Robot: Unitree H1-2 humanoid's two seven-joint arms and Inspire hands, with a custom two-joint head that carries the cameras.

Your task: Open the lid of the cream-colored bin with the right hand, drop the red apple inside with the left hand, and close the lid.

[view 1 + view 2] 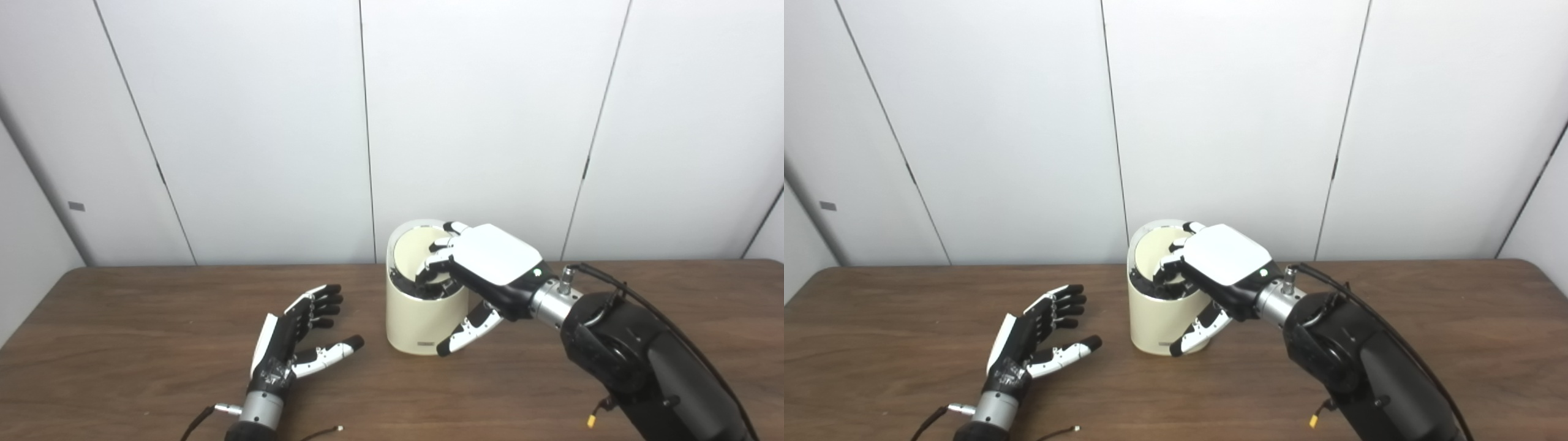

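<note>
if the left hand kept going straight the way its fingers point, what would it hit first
Probably nothing on the table: the open left hand points up and right, toward the back edge left of the cream bin. It would likely pass the bin, though depth is unclear.

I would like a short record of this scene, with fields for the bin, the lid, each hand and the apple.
bin: cream-colored bin upright on the wooden table
lid: lid tilted up at the bin's far rim, bin open
right hand: right hand over the bin's opening, fingers on the lid, thumb down the bin's front wall
left hand: left hand open, holding nothing, left of the bin, apart from it
apple: none visible in either view
</note>
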